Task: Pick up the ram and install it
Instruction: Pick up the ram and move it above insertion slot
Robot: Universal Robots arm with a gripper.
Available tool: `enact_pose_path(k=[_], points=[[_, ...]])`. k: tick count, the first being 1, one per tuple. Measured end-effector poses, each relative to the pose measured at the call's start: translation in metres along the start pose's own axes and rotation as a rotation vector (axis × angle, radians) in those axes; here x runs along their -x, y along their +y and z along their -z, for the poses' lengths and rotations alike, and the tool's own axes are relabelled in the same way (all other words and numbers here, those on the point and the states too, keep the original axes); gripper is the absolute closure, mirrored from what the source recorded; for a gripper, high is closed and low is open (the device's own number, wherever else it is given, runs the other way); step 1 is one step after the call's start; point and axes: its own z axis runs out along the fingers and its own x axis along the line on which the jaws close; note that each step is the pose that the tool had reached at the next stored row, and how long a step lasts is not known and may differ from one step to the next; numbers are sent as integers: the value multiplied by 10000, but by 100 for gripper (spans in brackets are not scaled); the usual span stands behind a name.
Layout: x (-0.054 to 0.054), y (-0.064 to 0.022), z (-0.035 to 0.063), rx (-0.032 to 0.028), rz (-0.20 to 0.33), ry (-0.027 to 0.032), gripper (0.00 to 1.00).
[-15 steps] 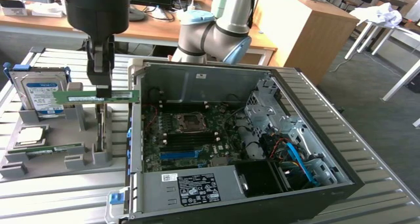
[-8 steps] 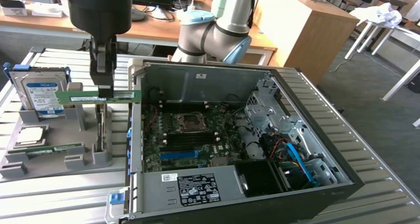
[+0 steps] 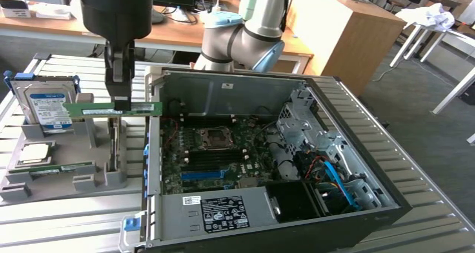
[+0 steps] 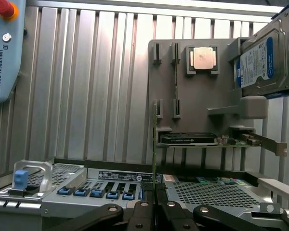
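1. The claw (image 3: 121, 104) is clamped on the ram (image 3: 89, 111), pinching it near the middle of its length. The stick hangs in the air over the grey fixture tray (image 3: 44, 180), with one end just beside the rim of the open computer case (image 3: 222, 92).
2. The ram's long axis lies level and runs from the exterior view's left to its right. In the wrist view we meet it edge-on, a thin line rising from between the two fingers (image 4: 142, 211).
3. The motherboard (image 3: 215, 153) lies to the exterior view's right of the ram and lower, inside the case, so the case wall stands between the two. We judge that the long dark slots near the processor socket run roughly along the same axis as the stick.
4. On the tray we see a second green stick (image 3: 63, 168) standing on its long edge, a processor (image 3: 33, 153), a hard drive (image 3: 46, 105) standing upright and a dark card (image 4: 188, 139).
5. The only writing we can read is "UNIVERSAL ROBOTS" on the pale blue pendant (image 4: 2, 57), which carries a red button (image 4: 4, 8). The hard drive's white-blue label and the case's black label (image 3: 222, 213) carry print too small to read.
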Motion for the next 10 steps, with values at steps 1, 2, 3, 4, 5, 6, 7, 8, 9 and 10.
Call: enact_pose_path(k=[1,2,3,4,5,6,7,8,9,10], points=[[0,-4,0,0,0,1,87],[-1,-9,0,0,1,2,87],[-1,-14,0,0,1,2,87],[-1,-19,0,0,0,2,87],[-1,-25,1,0,1,3,87],[-2,-30,1,0,0,3,87],[-2,-35,1,0,0,3,87],[-2,-40,1,0,0,4,87],[-2,-45,2,0,0,5,87],[-3,-49,2,1,0,5,87]])
